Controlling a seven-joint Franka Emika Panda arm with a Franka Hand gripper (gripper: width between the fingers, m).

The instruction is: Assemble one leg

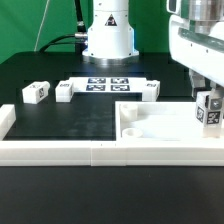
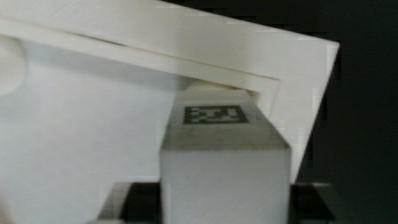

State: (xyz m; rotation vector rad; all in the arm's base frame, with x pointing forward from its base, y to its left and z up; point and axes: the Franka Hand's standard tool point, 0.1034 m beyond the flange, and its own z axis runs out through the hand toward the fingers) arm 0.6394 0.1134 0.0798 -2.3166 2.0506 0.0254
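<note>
My gripper [image 1: 207, 98] is at the exterior view's right and is shut on a leg [image 1: 209, 109], a small white block with a black-and-white tag. It holds the leg upright over the right end of the large flat white panel [image 1: 160, 122], just above or touching it; I cannot tell which. In the wrist view the leg [image 2: 222, 160] stands between my two dark fingers [image 2: 146, 200], tag [image 2: 217, 113] facing the camera, near a corner of the panel [image 2: 107, 110]. My gripper [image 2: 224, 196] closes on both sides of the leg.
Three loose legs lie further back: one [image 1: 35, 92] at the exterior view's left, one [image 1: 64, 90], and one [image 1: 150, 90]. The marker board [image 1: 107, 84] lies between them before the robot base [image 1: 108, 35]. White border rails [image 1: 60, 150] run along the front.
</note>
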